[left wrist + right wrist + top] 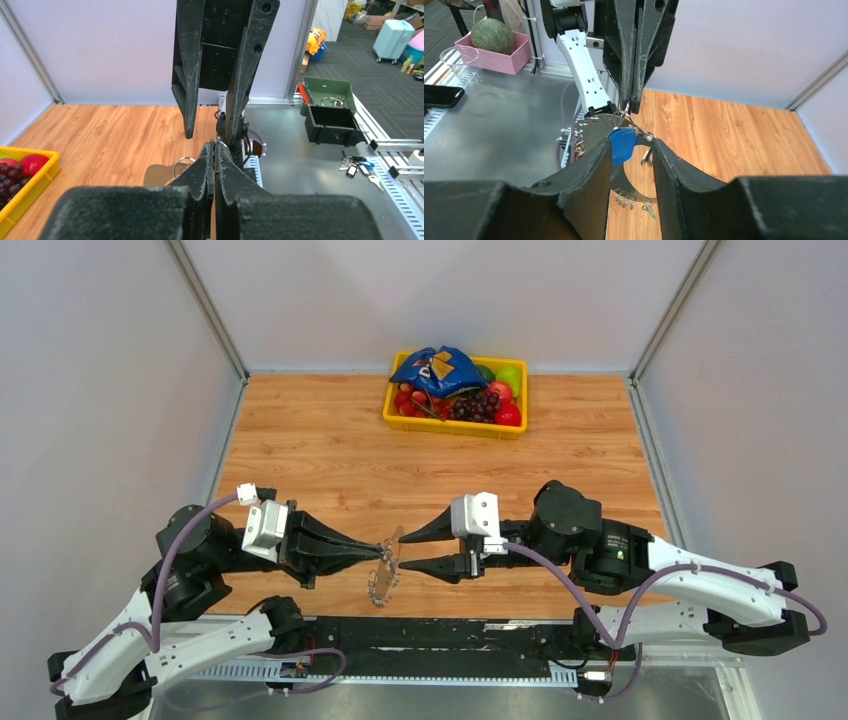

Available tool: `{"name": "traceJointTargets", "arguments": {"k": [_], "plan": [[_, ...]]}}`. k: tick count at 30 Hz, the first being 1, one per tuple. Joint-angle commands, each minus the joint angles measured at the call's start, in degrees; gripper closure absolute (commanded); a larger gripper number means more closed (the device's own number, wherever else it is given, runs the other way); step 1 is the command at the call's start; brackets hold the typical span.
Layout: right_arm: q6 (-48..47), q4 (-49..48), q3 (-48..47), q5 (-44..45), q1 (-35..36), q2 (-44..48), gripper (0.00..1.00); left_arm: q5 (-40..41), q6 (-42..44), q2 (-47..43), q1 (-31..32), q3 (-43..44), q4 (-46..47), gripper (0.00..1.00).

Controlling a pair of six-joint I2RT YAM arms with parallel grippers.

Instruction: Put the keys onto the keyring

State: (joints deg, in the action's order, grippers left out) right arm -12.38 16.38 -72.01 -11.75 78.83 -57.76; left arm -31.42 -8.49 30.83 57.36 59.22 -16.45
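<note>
- keyring (383, 578) hangs from left gripper (375, 548), its fingers pinched together on it.
- blue key (622, 145) dangles at left gripper's tips, between the parted fingers of right gripper (402, 552); threaded or not, i cannot tell.

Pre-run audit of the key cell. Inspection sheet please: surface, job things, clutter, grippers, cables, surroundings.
Surface: wooden tabletop, no damage seen.
Job's things: keyring fringed with small keys, hanging in the air from the left gripper; blue-headed key at its top.
Clutter: yellow basket of fruit with a blue snack bag, at the far edge.
Grippers: left shut on the keyring; right gripper open, fingers either side of the blue-headed key.
Cables: purple cable looped along each arm, away from the fingers.
Surroundings: loose keys and green box on the metal bench; melon, phone.
</note>
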Motion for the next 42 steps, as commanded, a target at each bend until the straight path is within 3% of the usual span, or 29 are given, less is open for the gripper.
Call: {"name": "traceJointTargets", "arguments": {"k": [1, 20, 25, 31, 38, 42], "plan": [[-2.29, -5.01, -0.26, -3.98, -0.10, 1.38, 0.60, -2.51, -1.16, -0.88, 0.05, -0.39, 5.62, 1.00], [-0.20, -6.26, -3.69, -8.36, -0.08, -2.27, 0.65, -4.10, -1.09, -1.75, 0.03, -1.12, 6.17, 1.00], [0.42, -6.79, -3.99, -8.55, -0.05, -2.40, 0.71, -4.12, -1.07, -2.07, 0.05, -1.31, 6.21, 1.00], [0.78, -6.88, -4.37, -8.99, -0.08, -3.18, 0.85, -4.18, -1.28, -2.52, 0.09, -1.32, 6.36, 1.00], [1.32, -6.87, -4.68, -9.43, -0.07, -4.23, 0.81, -4.60, -1.77, -2.93, 0.03, -1.22, 6.91, 1.00], [1.33, -6.98, -4.72, -8.88, -0.08, -4.30, 0.72, -4.85, -1.88, -3.10, 0.04, -1.30, 7.00, 1.00]]}}
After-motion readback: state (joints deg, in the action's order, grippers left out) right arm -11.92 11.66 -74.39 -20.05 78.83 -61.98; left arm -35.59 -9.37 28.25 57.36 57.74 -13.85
